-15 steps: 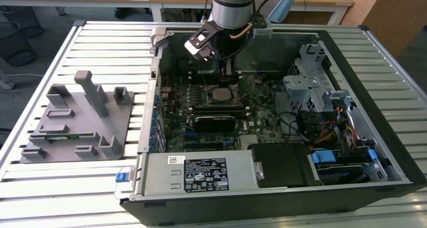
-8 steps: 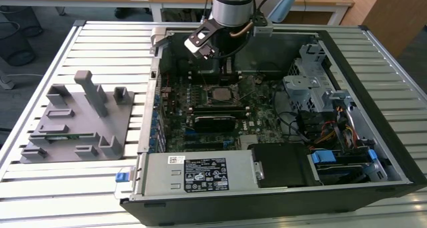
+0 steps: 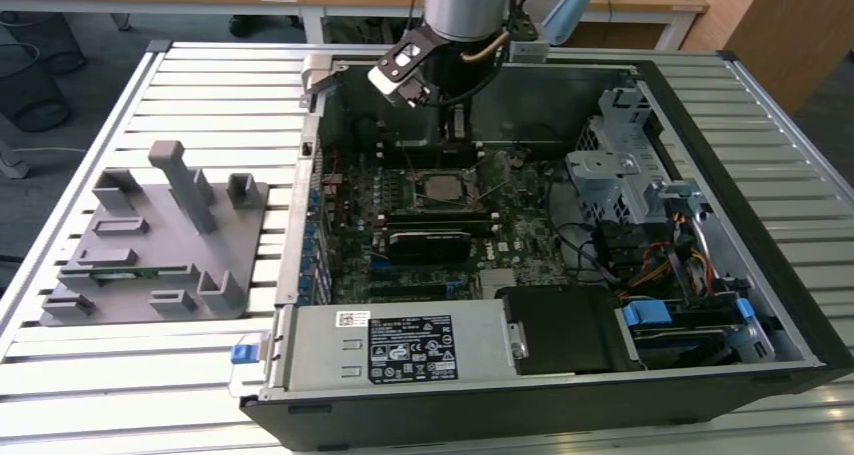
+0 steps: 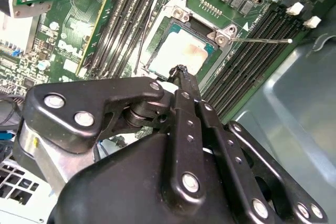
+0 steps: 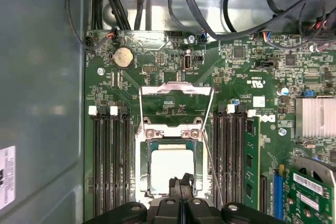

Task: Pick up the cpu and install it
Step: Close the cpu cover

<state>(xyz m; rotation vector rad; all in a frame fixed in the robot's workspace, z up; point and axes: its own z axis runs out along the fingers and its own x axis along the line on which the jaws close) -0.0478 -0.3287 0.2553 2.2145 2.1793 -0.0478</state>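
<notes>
The cpu (image 5: 170, 169), a square chip with a silvery top, lies flat in the motherboard's socket (image 5: 143, 156). It also shows from a slant in the second wrist view (image 4: 181, 51) and near the middle of the open computer case in the exterior view (image 3: 441, 187). The socket's metal hold-down frame (image 5: 176, 90) is swung open and its thin lever (image 4: 257, 39) sticks out to the side. My gripper (image 5: 181, 184) hangs just above the chip's near edge, its black fingers (image 4: 184, 85) pressed together with nothing between them. In the exterior view the gripper (image 3: 458, 125) sits inside the case near the far wall.
Black memory slots (image 5: 110, 161) flank the socket on both sides. A grey holder block (image 3: 160, 245) with a green memory stick (image 3: 120, 272) sits on the slatted table at the exterior view's left. A power supply (image 3: 400, 345), drive cage (image 3: 627, 165) and cables (image 3: 641, 265) crowd the case.
</notes>
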